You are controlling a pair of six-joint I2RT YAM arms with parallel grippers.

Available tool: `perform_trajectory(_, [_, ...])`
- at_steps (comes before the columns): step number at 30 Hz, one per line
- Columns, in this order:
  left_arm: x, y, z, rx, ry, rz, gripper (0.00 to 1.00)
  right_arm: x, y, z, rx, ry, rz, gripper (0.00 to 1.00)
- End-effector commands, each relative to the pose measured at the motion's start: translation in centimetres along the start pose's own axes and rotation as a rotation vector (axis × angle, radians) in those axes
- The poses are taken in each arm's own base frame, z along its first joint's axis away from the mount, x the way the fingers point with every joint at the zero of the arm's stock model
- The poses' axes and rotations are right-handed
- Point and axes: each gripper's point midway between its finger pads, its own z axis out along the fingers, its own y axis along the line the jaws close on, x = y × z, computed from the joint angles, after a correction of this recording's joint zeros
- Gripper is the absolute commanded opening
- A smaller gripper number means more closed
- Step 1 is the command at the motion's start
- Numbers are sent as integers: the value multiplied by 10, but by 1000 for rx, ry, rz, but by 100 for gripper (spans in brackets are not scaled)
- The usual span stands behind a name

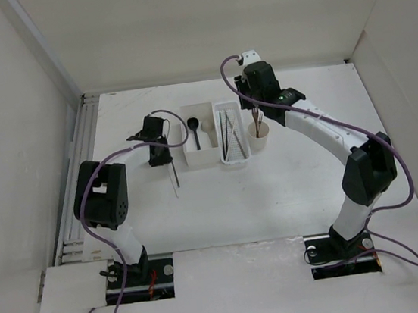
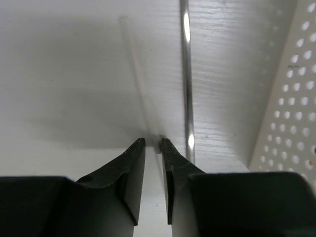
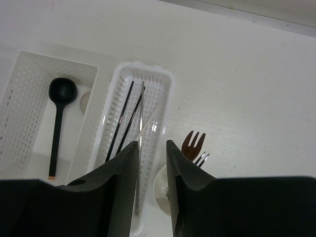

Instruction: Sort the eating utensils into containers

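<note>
Lying on the white, wood-grained desk (image 2: 74,74), a slim polished metal chopstick (image 2: 186,74) is seen with its long axis running away from the arm bases, just right of the left end effector (image 2: 153,143). A faint pale stick (image 2: 132,59) leads to the narrow slit between its black tapered fingers (image 2: 131,168); whether it is gripped cannot be told. Further right, the square perforated box (image 3: 24,89) holds a matt black spoon (image 3: 58,123), bowl pointed to the far side, beside a beige spoon (image 1: 207,125). In the narrower perforated tray (image 3: 143,66) two dark chopsticks (image 3: 123,116) are laid lengthwise. Over the round cream cup (image 1: 259,144) the right end effector (image 3: 152,145) is seen slightly open, gripping nothing. A brown fork (image 3: 193,143) stands in the cup, tines up.
</note>
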Motion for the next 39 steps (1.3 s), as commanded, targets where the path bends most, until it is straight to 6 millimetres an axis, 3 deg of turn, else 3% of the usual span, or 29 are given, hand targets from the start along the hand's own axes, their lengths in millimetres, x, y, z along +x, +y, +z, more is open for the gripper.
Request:
perform_trajectory(1, [25,21,6,-54,106,-27,17,-25,-5,-3,5,-76,16,35])
perform_trajectory(3, [24,24,7,-58,105,-36,0,-25,-5,-3,5,-76,16,35])
perform_trajectory(5, [26,25,6,-61,115,-35,0,-28,-5,-6,4,-85,19,35])
perform_trajectory(8, [7,27,-4,-32,102,-51,0,-28,-4,-6,-5,-84,18,35])
perform_trajectory(10, [-19,24,-18,12,52,-51,0,-33,-2,-14,-28,-98,12,35])
perform_trajectory(13, [-54,17,-47,84,-39,-38,0,-28,7,-20,-94,-105,-24,43])
perform_trajectory(17, [-101,-2,-97,206,-205,-28,0,-34,38,-46,-251,-161,-126,50])
perform_trajectory(18, [-120,-8,-120,240,-291,-23,0,-38,44,-51,-292,-184,-145,52])
perform_trajectory(19, [-132,-15,-135,284,-337,-24,0,-36,69,-62,-410,-194,-174,59])
perform_trajectory(21, [-158,-27,-178,360,-464,-19,0,-39,88,-77,-516,-226,-195,76])
perform_trajectory(22, [-170,-39,-197,419,-527,-6,0,-43,107,-91,-612,-252,-208,100])
perform_trajectory(23, [-177,-46,-213,447,-575,9,0,-49,116,-100,-655,-265,-202,100])
perform_trajectory(25, [-184,-68,-249,546,-661,33,0,-55,138,-108,-736,-290,-218,100])
perform_trajectory(26, [-186,-72,-261,581,-688,36,0,-61,156,-122,-817,-314,-234,100])
perform_trajectory(29, [-183,-99,-304,755,-754,43,0,-74,181,-141,-944,-380,-203,100])
perform_trajectory(31, [-175,-113,-317,823,-767,60,0,-79,184,-146,-968,-392,-154,99])
perform_trajectory(32, [-175,-120,-337,865,-820,72,0,-87,185,-149,-973,-422,-142,96])
perform_trajectory(35, [-165,-130,-349,915,-856,104,0,-82,189,-151,-1009,-408,-112,92])
perform_trajectory(39, [-157,-139,-359,941,-878,130,0,-91,194,-160,-1052,-440,-74,87])
